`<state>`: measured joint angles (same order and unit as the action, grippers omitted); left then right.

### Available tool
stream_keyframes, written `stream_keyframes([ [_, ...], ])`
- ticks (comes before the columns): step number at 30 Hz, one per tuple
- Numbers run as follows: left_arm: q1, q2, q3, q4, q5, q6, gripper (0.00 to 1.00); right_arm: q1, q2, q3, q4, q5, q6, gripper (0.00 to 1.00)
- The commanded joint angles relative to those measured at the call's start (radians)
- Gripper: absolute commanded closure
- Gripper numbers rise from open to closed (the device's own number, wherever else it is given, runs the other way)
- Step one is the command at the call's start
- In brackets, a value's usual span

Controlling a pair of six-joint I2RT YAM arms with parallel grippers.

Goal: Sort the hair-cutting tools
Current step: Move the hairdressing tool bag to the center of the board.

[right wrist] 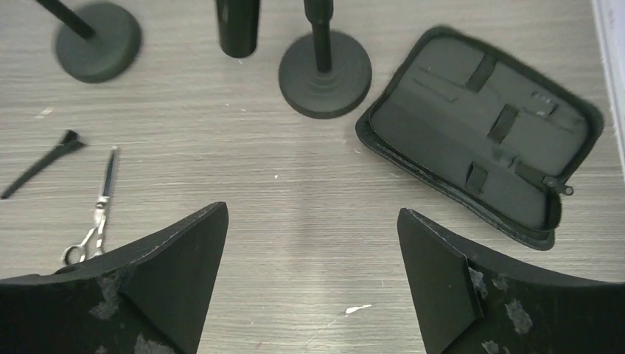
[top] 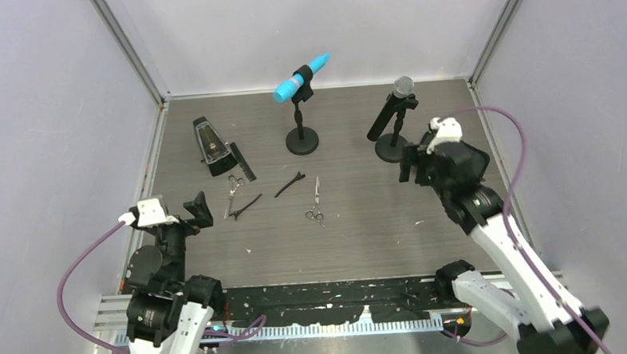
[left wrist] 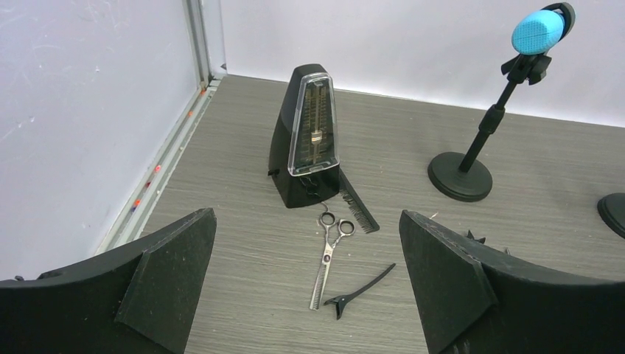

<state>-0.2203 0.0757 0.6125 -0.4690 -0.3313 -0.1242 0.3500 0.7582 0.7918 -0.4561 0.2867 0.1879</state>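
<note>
— Which way do the left scissors (left wrist: 329, 251) point?
— Blades back at the left tool (left wrist: 306, 221), rings away, by the metronome (left wrist: 309, 136). They lie lengthwise, straight ahead between its wide-spread, empty fingers (left wrist: 169, 280). A hair clip (left wrist: 360, 287) lies slantwise just beside the blade tips, with the comb (left wrist: 359, 210) past the rings. That arm sits folded back, its gripper held high.
— And the right arm?
— Stretched out, with its wrist tipped down over the counter (right wrist: 309, 184). The right tool (right wrist: 313, 214) gapes empty. The second scissors (right wrist: 94, 221) lie ahead-left, blades pointing away, and the case (right wrist: 479, 133) is ahead-right.

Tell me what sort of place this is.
Probably a robotics test cell: plain walls box in a table, a left arm and right arm sit at its edge, with staged props like a metronome.
</note>
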Motion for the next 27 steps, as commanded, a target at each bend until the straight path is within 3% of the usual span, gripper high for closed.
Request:
stream_keyframes([
  [1,0.004,0.006,0.012,0.017,0.014,-0.009,0.0,-0.1,0.229,0.131,-0.039,-0.133,0.063,0.05],
  [3,0.003,0.01,0.017,0.011,0.022,-0.009,0.0,-0.226,0.31,0.162,-0.021,-0.216,0.118,0.05],
  [13,0.004,-0.016,0.014,0.01,0.049,-0.011,0.0,-0.478,0.621,0.287,0.103,-0.352,0.239,0.05],
  [18,0.002,-0.033,0.015,0.01,0.047,-0.011,0.0,-0.524,0.771,0.302,0.1,-0.412,0.221,0.05],
  [27,-0.006,-0.039,0.013,0.012,0.056,-0.011,0.0,-0.526,0.82,0.184,0.099,-0.461,0.193,0.05],
])
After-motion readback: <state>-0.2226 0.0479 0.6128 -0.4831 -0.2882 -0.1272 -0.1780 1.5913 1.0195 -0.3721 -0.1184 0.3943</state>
